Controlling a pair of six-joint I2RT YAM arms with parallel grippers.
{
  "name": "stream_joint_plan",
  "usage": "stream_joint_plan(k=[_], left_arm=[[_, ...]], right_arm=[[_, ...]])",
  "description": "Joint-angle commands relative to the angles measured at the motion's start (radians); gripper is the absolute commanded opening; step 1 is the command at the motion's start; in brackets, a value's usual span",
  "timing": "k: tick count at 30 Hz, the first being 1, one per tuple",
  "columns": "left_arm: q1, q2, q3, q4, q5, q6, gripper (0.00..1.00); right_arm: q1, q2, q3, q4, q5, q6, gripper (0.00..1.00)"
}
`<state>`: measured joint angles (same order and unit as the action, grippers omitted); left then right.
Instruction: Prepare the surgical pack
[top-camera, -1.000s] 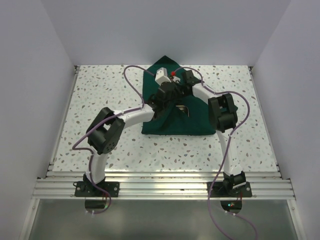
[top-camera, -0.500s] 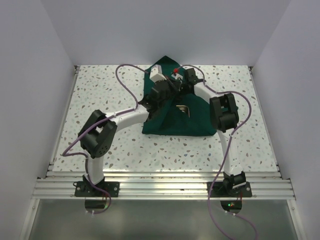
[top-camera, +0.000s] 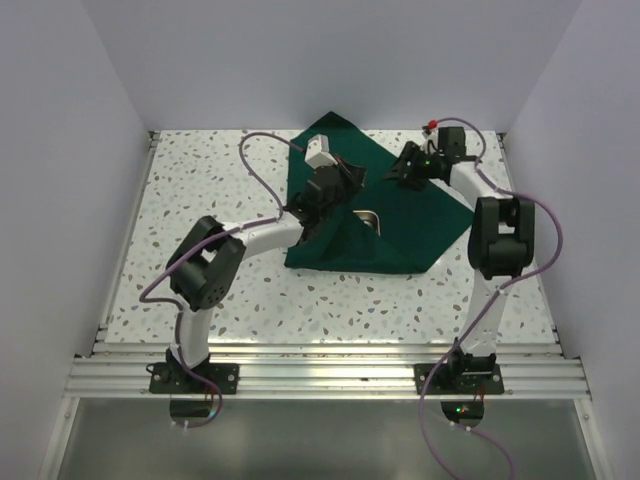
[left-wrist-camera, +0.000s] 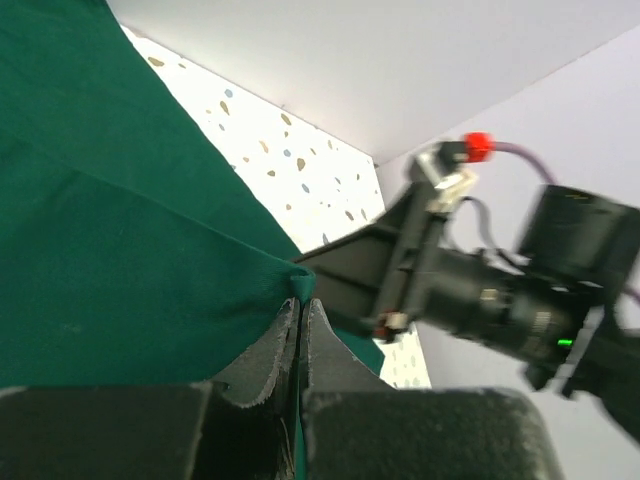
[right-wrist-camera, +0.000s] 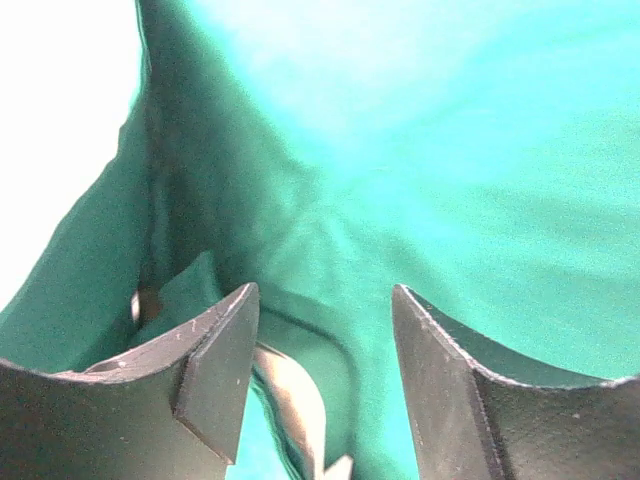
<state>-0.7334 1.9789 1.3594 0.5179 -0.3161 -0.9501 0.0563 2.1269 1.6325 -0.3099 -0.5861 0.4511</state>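
Note:
The surgical pack is a dark green drape (top-camera: 400, 235) spread at the table's far middle, its right flap lying out toward the right. A steel tray (top-camera: 368, 218) shows in a gap in its folds. My left gripper (top-camera: 338, 182) is shut on a raised fold of the drape; the left wrist view shows the cloth (left-wrist-camera: 120, 250) pinched between the shut fingers of that gripper (left-wrist-camera: 300, 300). My right gripper (top-camera: 402, 172) is open and empty over the drape's right part. In the right wrist view that gripper (right-wrist-camera: 325, 300) hangs above the green cloth (right-wrist-camera: 450, 150) and the tray's rim (right-wrist-camera: 295, 395).
The speckled table (top-camera: 200, 200) is boxed in by white walls at left, back and right. An aluminium rail (top-camera: 320, 375) runs along the near edge. Purple cables (top-camera: 262, 175) loop over both arms. My right arm (left-wrist-camera: 480, 300) is out to the right, away from the left gripper.
My right arm has swung out to the right and the drape's right flap now lies spread toward the right. The left gripper has stayed on its fold.

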Motion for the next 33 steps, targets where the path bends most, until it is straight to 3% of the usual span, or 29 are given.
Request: stream_joint_plan(k=[1, 7, 13, 19, 25, 29, 33], left_arm=[[-0.014, 0.064, 0.026, 0.148, 0.028, 0.020, 0.00], [-0.035, 0.146, 0.029, 0.223, 0.055, 0.036, 0.00], [-0.061, 0.201, 0.030, 0.238, 0.061, 0.048, 0.02], [-0.070, 0.248, 0.038, 0.254, 0.089, 0.045, 0.07], [-0.073, 0.279, 0.063, 0.252, 0.120, 0.073, 0.25], [-0.073, 0.278, 0.092, 0.226, 0.150, 0.103, 0.55], [-0.072, 0.252, 0.113, 0.220, 0.209, 0.120, 0.66]], right_arm=[[-0.015, -0.123, -0.036, -0.027, 0.156, -0.024, 0.60], [-0.035, -0.214, -0.132, -0.126, 0.441, -0.016, 0.64], [-0.171, -0.323, -0.341, -0.048, 0.511, 0.109, 0.59], [-0.220, -0.420, -0.416, -0.083, 0.698, 0.078, 0.56], [-0.280, -0.415, -0.418, -0.104, 0.786, 0.078, 0.54], [-0.292, -0.360, -0.372, -0.120, 0.798, 0.081, 0.53], [-0.293, -0.321, -0.353, -0.117, 0.815, 0.092, 0.50]])
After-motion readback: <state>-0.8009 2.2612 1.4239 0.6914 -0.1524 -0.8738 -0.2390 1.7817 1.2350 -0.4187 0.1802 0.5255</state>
